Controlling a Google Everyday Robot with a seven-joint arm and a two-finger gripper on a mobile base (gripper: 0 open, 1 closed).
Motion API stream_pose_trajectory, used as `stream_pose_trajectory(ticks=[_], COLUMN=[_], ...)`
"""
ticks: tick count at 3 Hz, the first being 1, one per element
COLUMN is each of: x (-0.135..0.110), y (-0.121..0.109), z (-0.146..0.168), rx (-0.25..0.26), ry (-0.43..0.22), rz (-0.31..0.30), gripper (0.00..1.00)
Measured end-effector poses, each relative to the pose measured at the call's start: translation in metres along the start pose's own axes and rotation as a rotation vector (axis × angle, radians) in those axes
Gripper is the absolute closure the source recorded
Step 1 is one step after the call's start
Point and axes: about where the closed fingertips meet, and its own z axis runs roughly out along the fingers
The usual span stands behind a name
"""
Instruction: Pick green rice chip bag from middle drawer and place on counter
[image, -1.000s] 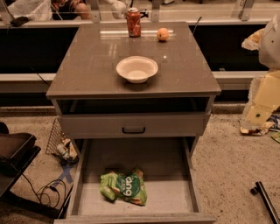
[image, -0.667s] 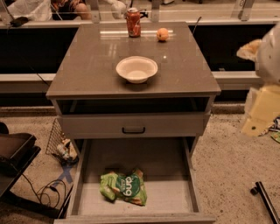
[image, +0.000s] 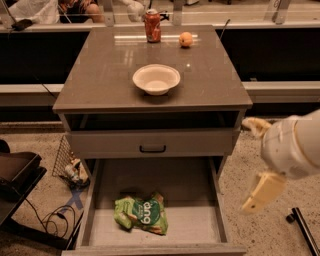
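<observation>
The green rice chip bag (image: 141, 214) lies crumpled on the pale floor of the open middle drawer (image: 165, 185), left of centre and near the front. My gripper (image: 248, 165) hangs at the right of the cabinet, beside the drawer's right side and above the floor. It is open and empty, with one tan finger (image: 262, 193) low and the other (image: 254, 125) higher up. It is well to the right of the bag and does not touch it. The counter (image: 105, 75) is the grey-brown top of the cabinet.
On the counter stand a white bowl (image: 156, 78), a red can (image: 152, 26) and an orange (image: 185, 39). A shut drawer front with a black handle (image: 152, 148) sits above the open drawer. Wrappers (image: 75, 171) and cables lie on the floor at the left, and a black bar (image: 302, 230) at the right.
My arm has come down and to the left, from the right edge towards the open drawer's right side. The bag and the things on the counter have not moved.
</observation>
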Motion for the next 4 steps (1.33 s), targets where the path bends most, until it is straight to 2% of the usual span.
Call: stream_pose_trajectory(ticks=[1,2,3,4], x=[0.006,0.002,0.001,-0.011], y=[0.028,0.021,0.021,0.034], z=[0.074,0.088,0.090,0.124], rx=[-0.039,0.009,0.010,0.024], ry=[-0.121,-0.141,-0.142,-0.152], rz=[0.025,0.020,0.020,0.019], gripper=[0.00,0.00,0.00,0.00])
